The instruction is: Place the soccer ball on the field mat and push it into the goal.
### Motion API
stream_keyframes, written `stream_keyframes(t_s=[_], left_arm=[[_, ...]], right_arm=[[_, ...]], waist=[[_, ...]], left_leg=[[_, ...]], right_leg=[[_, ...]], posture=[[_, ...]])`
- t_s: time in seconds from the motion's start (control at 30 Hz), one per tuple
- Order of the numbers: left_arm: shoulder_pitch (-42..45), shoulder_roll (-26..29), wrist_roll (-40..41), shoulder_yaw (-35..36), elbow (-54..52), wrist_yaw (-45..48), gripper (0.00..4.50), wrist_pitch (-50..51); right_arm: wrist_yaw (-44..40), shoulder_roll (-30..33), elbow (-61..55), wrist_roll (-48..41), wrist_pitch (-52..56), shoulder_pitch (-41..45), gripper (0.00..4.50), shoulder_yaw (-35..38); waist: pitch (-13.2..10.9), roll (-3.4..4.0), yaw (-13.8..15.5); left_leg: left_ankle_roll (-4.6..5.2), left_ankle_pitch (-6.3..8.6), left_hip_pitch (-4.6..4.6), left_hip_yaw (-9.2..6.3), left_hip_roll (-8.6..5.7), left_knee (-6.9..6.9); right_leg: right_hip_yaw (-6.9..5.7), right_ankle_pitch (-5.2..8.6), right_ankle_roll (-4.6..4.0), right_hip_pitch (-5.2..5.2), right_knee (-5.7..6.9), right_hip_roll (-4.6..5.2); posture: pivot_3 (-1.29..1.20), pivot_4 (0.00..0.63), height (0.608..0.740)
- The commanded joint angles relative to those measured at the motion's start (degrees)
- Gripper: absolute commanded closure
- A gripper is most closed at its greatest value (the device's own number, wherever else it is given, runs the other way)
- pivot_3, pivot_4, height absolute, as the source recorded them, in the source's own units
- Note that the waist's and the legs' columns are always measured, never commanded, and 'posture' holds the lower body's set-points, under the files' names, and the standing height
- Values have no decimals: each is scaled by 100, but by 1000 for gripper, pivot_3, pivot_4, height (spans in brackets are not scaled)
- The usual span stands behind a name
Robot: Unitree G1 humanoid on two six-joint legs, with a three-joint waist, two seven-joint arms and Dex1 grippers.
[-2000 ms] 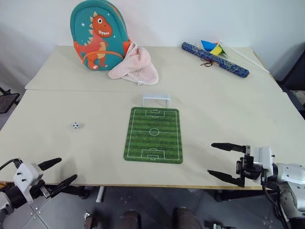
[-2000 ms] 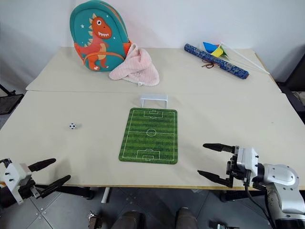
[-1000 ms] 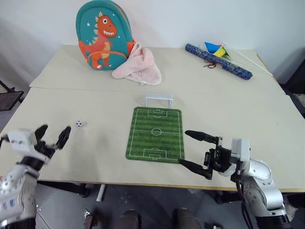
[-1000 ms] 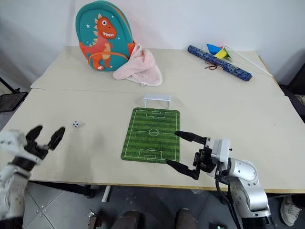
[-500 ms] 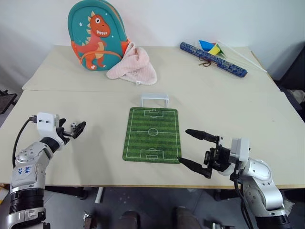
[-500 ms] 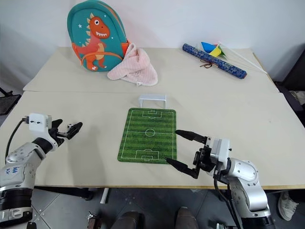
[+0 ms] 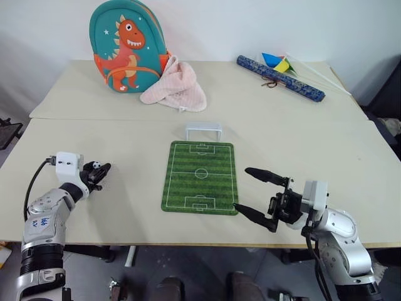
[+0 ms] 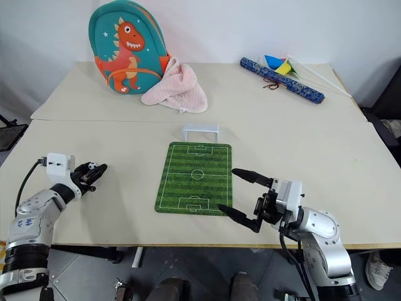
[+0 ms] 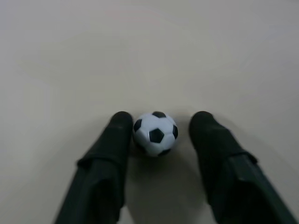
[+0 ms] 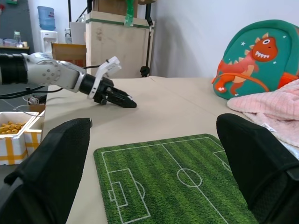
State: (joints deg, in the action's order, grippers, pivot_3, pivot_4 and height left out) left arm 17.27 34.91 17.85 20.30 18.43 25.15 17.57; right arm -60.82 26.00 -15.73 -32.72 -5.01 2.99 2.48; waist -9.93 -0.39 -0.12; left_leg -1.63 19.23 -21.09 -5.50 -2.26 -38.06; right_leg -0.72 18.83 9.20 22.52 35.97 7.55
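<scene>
At the bench's (image 7: pixel 144 138) left side the left gripper (image 7: pixel 99 170) lies low over the top, its fingers (image 9: pixel 106 154) brought in around the ball (image 9: pixel 155 133). In the left wrist view one finger touches the ball's side while the other stands just off it, so the pinch does not look complete; whether the ball rests on the bench or is lifted a little I cannot tell. The ball sits well to the left of the mat (image 7: pixel 199 178), which lies flat near the middle of the bench with its long sides running away from the robot. Just beyond the mat's far short edge stands the goal (image 7: pixel 203 131), upright, its mouth facing the mat. Farther back and left of the goal, a teal backpack (image 7: pixel 123 45) with an orange dinosaur stands by the wall, and a pink cloth (image 7: pixel 175 89) is heaped against its right side. At the far right of the bench lies a dark blue patterned roll (image 7: pixel 281 78), with blue and yellow flags (image 7: pixel 279 62) just behind it. Near the front edge, to the right of the mat's near corner, the right gripper (image 7: pixel 252 194) hangs with its fingers (image 7: pixel 264 176) spread wide, pointing left toward the mat and holding nothing.
</scene>
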Motion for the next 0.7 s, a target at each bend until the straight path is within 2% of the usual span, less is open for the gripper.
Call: stream_keyframes(t_s=[0.03, 0.17, 0.3, 0.43, 0.57, 0.7], left_arm=[[-115, 65, 45, 118, -83, 136, 3598, -97], [-120, 58, 209, 235, -91, 496, 3624, -409], [-275, 420, 1142, 147, -1098, 2395, 3624, -370], [-83, 662, 1671, -144, -1757, 3360, 3624, 29], [549, 966, 973, -2042, -2113, 4848, 3624, 51], [1076, 475, 158, -2997, -1501, 4943, 3624, -553]], right_arm=[[52, -33, -238, -30, -46, 44, 0, -22], [69, 6, -224, -40, -28, 79, 0, 10], [-40, 374, -279, -175, 79, -12, 0, 380], [-212, 705, -273, -300, 118, -182, 0, 632], [-898, 1352, -554, -570, 297, -840, 0, 890], [-1094, 1496, -497, -549, 239, -1220, 0, 1032]], waist=[[0, 0, 2], [0, 0, 0], [-1, -1, -2], [-3, 3, 48], [-7, 24, 129], [-8, 23, 90]], left_leg=[[0, 0, 0, 0, 0, -1], [0, 0, 0, 0, 1, -1], [0, 0, -6, 0, 1, -2], [1, 1, -10, -13, 7, -4], [7, 2, -9, -8, -10, -3], [10, 3, -8, 13, -2, -2]], right_leg=[[0, 0, 0, 0, -2, 0], [0, 0, 0, 0, -1, 0], [-1, 0, 0, 1, -1, 1], [-10, 0, -1, -4, -19, 12], [-9, 0, 0, -12, -31, 11], [-2, -2, 4, -11, -15, -5]], posture=[[0, 150, 740], [0, 150, 740], [0, 150, 740], [0, 150, 740], [0, 150, 740], [0, 150, 740]])
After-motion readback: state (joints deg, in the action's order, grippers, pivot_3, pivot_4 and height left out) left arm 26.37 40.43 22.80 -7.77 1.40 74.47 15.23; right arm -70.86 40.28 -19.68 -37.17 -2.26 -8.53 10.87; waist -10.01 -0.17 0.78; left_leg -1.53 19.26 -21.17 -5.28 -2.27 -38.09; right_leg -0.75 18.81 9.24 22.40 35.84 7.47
